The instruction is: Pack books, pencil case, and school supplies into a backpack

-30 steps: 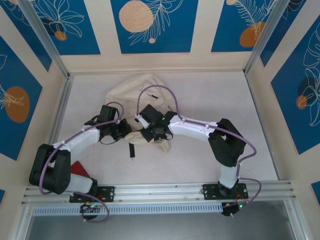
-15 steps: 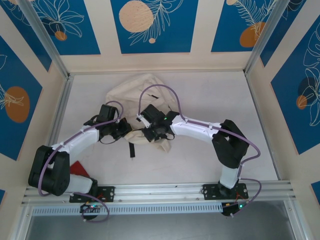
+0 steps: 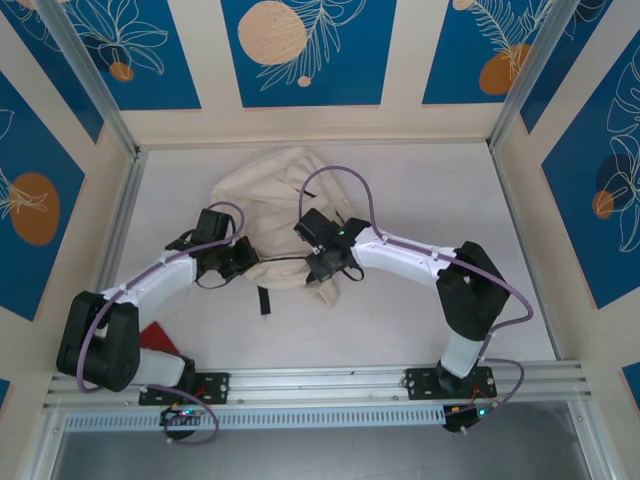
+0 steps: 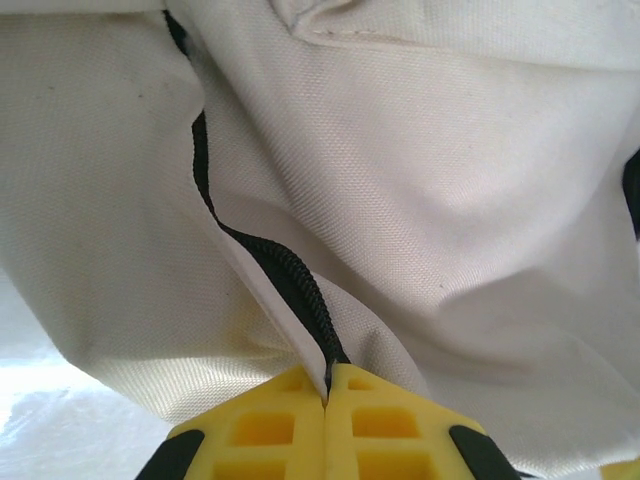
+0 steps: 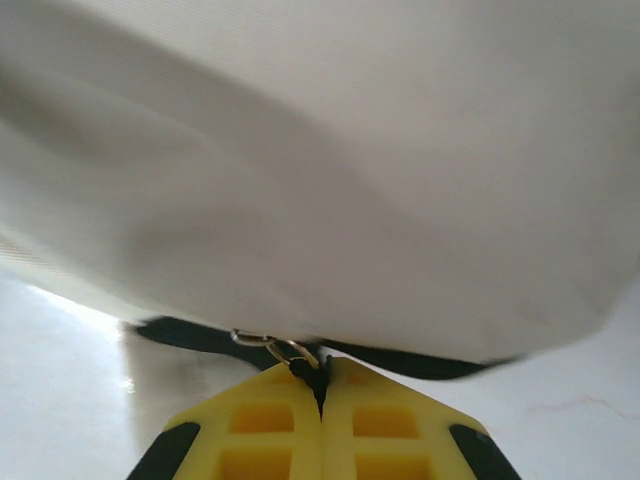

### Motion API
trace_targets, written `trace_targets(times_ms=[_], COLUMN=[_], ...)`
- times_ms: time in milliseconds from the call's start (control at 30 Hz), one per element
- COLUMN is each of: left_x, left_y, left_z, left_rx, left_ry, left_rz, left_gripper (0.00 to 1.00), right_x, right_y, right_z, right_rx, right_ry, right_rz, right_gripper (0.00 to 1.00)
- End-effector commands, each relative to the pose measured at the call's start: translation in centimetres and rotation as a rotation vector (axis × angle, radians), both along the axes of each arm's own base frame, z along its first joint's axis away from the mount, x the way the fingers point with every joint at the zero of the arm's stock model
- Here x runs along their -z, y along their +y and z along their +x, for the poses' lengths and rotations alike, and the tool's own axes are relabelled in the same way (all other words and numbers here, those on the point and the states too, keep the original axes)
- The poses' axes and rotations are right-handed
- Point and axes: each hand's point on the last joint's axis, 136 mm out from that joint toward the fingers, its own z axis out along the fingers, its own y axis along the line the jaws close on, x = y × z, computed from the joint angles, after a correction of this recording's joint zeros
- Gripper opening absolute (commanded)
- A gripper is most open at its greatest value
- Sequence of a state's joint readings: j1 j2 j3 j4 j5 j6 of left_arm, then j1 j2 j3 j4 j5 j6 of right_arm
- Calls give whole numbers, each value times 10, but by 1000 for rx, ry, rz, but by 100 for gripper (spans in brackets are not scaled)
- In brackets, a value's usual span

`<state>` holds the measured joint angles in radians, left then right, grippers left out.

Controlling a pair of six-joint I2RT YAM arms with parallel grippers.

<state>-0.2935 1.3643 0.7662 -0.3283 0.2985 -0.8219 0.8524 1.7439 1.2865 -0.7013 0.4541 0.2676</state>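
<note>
Left wrist view: my left gripper [image 4: 326,392] is clamped on the zip [image 4: 290,280], while the right gripper [image 5: 321,385] pinches the pull [image 5: 272,345]. The backpack [image 3: 262,185] lies on the table [image 3: 430,200]. I'd anchor left and draw right straight along the zip, fabric taut.

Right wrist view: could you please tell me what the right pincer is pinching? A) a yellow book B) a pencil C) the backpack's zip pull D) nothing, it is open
C: the right pincer is shut on the zip pull at the lower edge of the cream backpack.
</note>
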Motion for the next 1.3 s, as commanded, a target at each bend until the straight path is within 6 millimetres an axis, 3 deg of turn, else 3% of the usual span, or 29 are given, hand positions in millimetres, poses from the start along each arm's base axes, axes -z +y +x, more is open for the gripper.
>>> trace_targets(times_ms=[0,133,233,433,600,700,800,1000,1167,1267], left_x=[5,2,-3,-16,-30,-37,-41,-42,-38,-39], left_y=[40,48,54,81,111,128,130,117,87,82], left_z=[9,14,21,30,18,2,-12,-27,-16,-8], left_rx=[-87,-98,-101,-141,-207,-260,-289,-338,-343,-352], left_ry=[2,-8,-20,-36,-29,-3,6,-6,-39,-61], left_rz=[148,166,182,238,276,303,291,170,-55,-100], left_gripper=[0,0,0,2,33,47,56,64,66,69], right_x=[-7,-7,-7,-12,-30,-36,-44,-52,-55,-55], right_y=[-54,-61,-43,49,128,161,188,217,215,212], right_z=[8,17,17,-8,-25,-24,-20,-15,-25,-34], right_rx=[155,201,149,-97,-249,-295,-327,-350,-369,-387], right_ry=[-19,-9,-1,124,218,241,249,250,258,272], right_rz=[-135,-134,-84,236,504,588,644,670,647,625], right_gripper=[0,0,0,0,0,0,0,0,0,0])
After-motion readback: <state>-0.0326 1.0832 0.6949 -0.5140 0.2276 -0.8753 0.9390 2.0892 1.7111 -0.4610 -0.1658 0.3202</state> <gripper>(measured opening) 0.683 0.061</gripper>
